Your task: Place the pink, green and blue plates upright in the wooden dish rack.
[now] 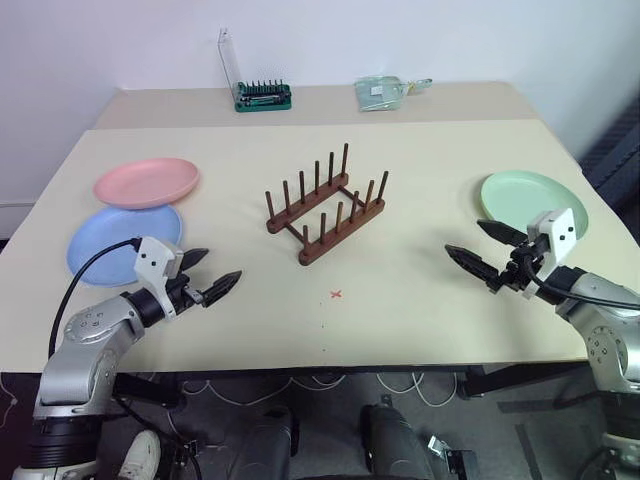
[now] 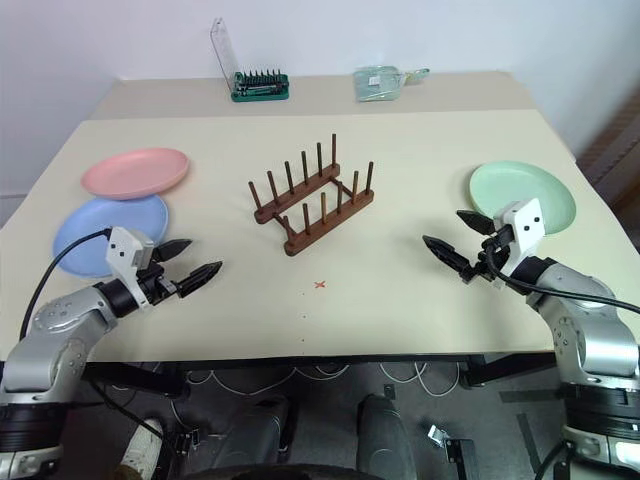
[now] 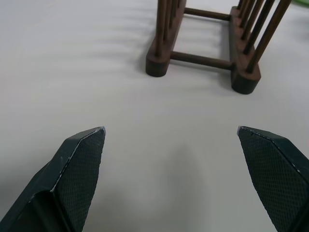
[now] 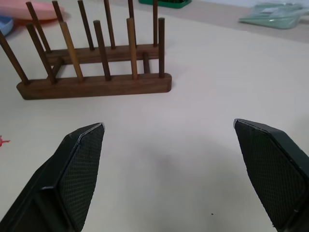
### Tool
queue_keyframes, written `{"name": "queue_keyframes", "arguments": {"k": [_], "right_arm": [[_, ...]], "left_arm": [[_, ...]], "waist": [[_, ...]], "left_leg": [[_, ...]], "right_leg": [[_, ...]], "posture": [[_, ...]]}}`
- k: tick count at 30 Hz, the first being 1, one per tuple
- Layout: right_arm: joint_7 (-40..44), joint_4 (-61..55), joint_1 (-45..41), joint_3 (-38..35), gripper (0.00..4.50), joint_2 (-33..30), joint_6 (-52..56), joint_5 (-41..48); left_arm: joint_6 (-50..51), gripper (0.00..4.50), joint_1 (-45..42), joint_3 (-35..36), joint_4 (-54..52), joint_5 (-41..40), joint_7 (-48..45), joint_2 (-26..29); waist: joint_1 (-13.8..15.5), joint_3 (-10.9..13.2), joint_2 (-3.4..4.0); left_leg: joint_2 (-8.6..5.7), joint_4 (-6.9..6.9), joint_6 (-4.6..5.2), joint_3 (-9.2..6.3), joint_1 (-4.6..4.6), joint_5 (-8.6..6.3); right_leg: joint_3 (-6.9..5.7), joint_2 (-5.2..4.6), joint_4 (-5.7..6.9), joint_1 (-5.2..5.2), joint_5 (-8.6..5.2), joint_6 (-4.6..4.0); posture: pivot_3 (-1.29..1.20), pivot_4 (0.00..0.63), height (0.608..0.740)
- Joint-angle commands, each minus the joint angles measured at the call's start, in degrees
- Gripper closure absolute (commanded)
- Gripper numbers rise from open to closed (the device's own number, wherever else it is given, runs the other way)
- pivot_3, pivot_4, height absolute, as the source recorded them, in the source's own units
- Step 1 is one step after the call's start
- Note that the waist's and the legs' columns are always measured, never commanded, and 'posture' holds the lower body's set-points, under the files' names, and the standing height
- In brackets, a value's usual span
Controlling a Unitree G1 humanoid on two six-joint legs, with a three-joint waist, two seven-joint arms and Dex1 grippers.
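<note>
You have a pale beige surface (image 1: 400, 200) in front of a white wall, with a second, narrower one butted against its far edge. The wooden dish rack (image 1: 325, 205) stands near the centre of the frame, angled, its pegs bare. At the left of the frame the pink plate (image 1: 146, 182) lies flat, its near rim apparently just overlapping the blue plate (image 1: 115, 243) below it. The green plate (image 1: 530, 200) lies flat at the right of the frame, well apart from the rack.

Your left gripper (image 1: 215, 272) hovers at lower left, just beside the blue plate, its jaws spread wide and holding nothing. Your right gripper (image 1: 487, 250) hovers at lower right, near the green plate's near edge, likewise wide open and empty; both point inward toward the rack.

A small red cross (image 1: 336, 294) marks the surface below the rack. At the top of the frame sit a green-based tool holder (image 1: 262, 95) with a raised clear lid and a clear packet (image 1: 385, 92).
</note>
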Motion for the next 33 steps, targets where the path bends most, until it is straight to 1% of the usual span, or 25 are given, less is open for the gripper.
{"name": "queue_keyframes", "arguments": {"k": [1,5,8,10,14,16,19,21,23,27,29,33], "right_arm": [[0.38,-0.46,-1.62,-0.34,0.13,-0.87,-0.67,-0.23],[0.27,1.25,-3.40,0.80,0.13,-0.34,-1.32,-1.33],[0.50,-0.15,-3.62,0.97,0.13,-0.40,-0.70,-1.09],[0.35,-0.94,-2.97,1.01,0.13,-0.12,-0.64,-1.12],[-0.23,-4.58,-0.53,1.89,0.13,1.33,-0.18,-0.52],[-0.78,-5.78,-0.04,2.34,0.13,2.11,-0.09,-0.33],[-1.22,-6.25,0.22,2.64,0.13,2.67,-0.11,-0.66],[-2.41,-7.31,0.73,3.54,0.13,4.30,-0.42,-0.88],[-3.53,-8.39,1.31,3.75,0.13,5.39,-0.31,-0.70],[-4.99,-12.41,3.51,2.51,0.13,5.79,1.07,0.65],[-6.20,-13.43,4.62,2.69,0.13,6.00,1.32,0.37],[-6.88,-14.06,6.19,2.37,0.13,5.71,1.32,0.37]], "left_arm": [[-0.45,0.00,0.21,1.50,-3.10,-1.04,0.44,-0.07],[-0.84,0.00,-0.34,0.81,-2.95,-0.36,1.62,-1.03],[-0.65,0.00,-0.58,-0.20,-4.34,-0.70,1.01,-1.24],[-1.59,0.00,-0.86,-1.61,-3.89,0.47,0.36,-1.24],[-0.45,0.00,-3.79,-6.64,-2.77,2.00,0.10,-2.88],[0.63,0.00,-4.88,-9.70,-3.96,1.56,-1.03,-3.87],[0.53,0.00,-5.17,-12.31,-5.15,1.71,-2.31,-4.13],[-1.20,0.00,-7.14,-19.37,-2.45,8.29,0.40,-6.46],[-2.19,0.00,-8.44,-23.27,0.76,13.07,3.42,-8.67],[-3.92,0.00,-9.71,-23.36,5.03,15.82,7.26,-12.09],[-5.55,0.00,-10.12,-22.96,7.08,16.42,7.26,-12.37],[-8.76,0.00,-14.62,-23.66,14.30,19.07,8.61,-14.25]], "waist": [[0.02,0.00,0.00],[-0.05,0.00,0.00],[0.00,0.00,0.00],[0.01,0.00,0.00],[0.16,0.00,0.00],[0.10,0.00,0.00],[-0.15,0.00,0.00],[-0.03,-0.02,0.03],[0.10,-0.03,0.04],[0.19,-0.03,0.03],[0.16,-0.05,0.04],[0.20,-0.06,0.06]], "left_leg": [[0.00,0.00,0.00,0.00,0.00,0.00],[0.00,0.01,0.00,0.00,0.00,0.00],[0.00,0.00,0.00,-0.01,0.00,0.00],[-0.01,0.00,0.00,0.00,0.00,0.00],[-0.02,0.01,0.00,-0.01,0.00,0.00],[-0.03,0.03,0.00,0.00,-0.01,0.00],[-0.02,0.02,0.00,0.00,0.00,0.00],[-0.01,0.00,0.00,0.00,0.01,0.00],[-0.02,0.04,0.00,0.00,0.02,0.00],[-0.06,0.05,0.00,-0.04,-0.01,0.00],[-0.05,0.06,0.00,-0.04,0.02,0.00],[-0.05,0.08,0.00,-0.03,0.04,0.00]], "right_leg": [[0.00,-0.01,0.00,0.00,0.00,0.00],[0.00,0.00,0.00,0.00,0.00,0.00],[0.00,0.00,0.01,-0.01,0.00,0.00],[0.00,0.00,0.00,0.00,0.00,0.00],[0.00,0.00,0.00,0.02,0.00,0.00],[0.00,-0.01,0.00,0.02,0.00,0.00],[0.00,0.00,0.00,0.01,0.01,0.01],[0.00,0.01,0.02,0.00,0.01,0.01],[0.00,0.01,0.03,0.04,0.01,0.01],[0.00,-0.01,0.00,0.04,0.00,0.02],[0.00,0.00,0.03,0.05,0.01,0.02],[0.00,0.00,0.03,0.08,0.01,0.02]], "posture": [[0.00,0.150,0.740],[0.00,0.150,0.740],[0.00,0.150,0.740],[0.00,0.150,0.740],[0.00,0.150,0.740],[0.00,0.150,0.740],[0.00,0.150,0.740],[0.00,0.150,0.740],[0.00,0.150,0.740],[0.00,0.150,0.740],[0.00,0.150,0.740],[0.00,0.150,0.740]]}}
